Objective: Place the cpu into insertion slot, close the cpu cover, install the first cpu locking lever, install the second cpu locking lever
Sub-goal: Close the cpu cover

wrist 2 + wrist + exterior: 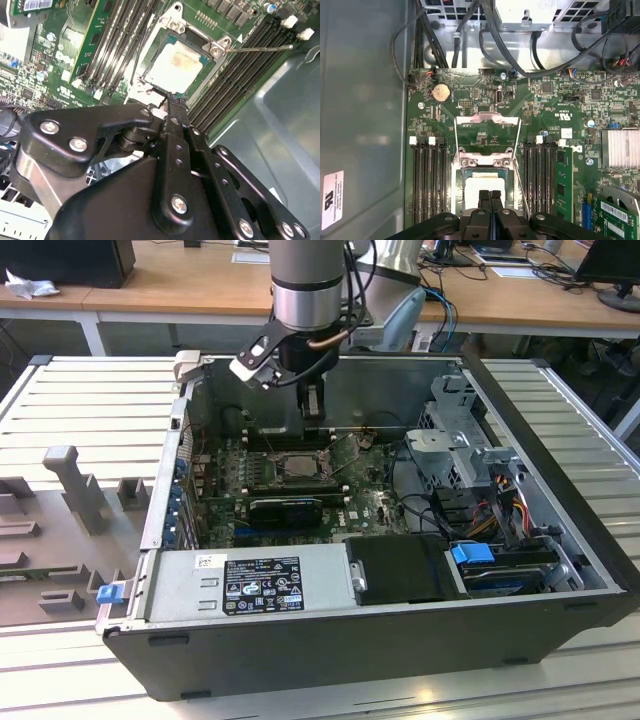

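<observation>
The cpu (175,65) (470,192) is a pale square chip lying flat in the insertion slot (150,85) (481,172) (290,468) on the green motherboard. The cpu cover (487,120) is a silvery frame swung open on its hinge, away from the chip. Two thin wire levers (520,150) (260,48) stand loose beside the socket. My gripper (312,410) (168,102) (490,194) hangs just above the socket. Its fingers are shut with nothing between them.
Long black memory slots (427,180) (235,75) flank the socket on both sides. Black cables (485,35) and a drive cage (455,440) crowd one end of the open case (560,490). A power supply (250,585) sits at the front. Grey fixtures (70,480) lie at the exterior view's left.
</observation>
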Controlling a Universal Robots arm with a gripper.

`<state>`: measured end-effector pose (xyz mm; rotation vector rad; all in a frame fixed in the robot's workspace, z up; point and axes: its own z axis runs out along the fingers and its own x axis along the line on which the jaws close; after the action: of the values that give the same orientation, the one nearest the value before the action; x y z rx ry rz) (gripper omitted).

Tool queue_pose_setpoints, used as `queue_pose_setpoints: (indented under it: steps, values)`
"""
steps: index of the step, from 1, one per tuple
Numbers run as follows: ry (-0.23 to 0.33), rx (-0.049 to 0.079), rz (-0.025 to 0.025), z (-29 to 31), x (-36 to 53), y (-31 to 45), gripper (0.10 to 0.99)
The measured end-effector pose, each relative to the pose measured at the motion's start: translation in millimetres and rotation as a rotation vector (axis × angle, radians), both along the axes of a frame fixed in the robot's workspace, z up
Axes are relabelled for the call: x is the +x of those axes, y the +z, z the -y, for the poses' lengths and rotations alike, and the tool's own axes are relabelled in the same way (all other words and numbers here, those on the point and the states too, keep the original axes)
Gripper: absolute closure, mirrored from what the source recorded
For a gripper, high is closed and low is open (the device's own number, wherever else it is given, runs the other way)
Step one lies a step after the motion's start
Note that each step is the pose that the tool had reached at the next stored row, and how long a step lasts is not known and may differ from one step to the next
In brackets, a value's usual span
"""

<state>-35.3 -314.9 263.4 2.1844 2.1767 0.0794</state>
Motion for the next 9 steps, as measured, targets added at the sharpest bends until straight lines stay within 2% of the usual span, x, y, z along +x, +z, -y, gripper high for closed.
queue_pose_setpoints:
  steps: [4,9]
  values:
    - [0.000,0.000,-0.0004,0.0,8.8,0.2,0.980]
    - [0.000,0.000,-0.0008,0.0,14.4,0.1,0.980]
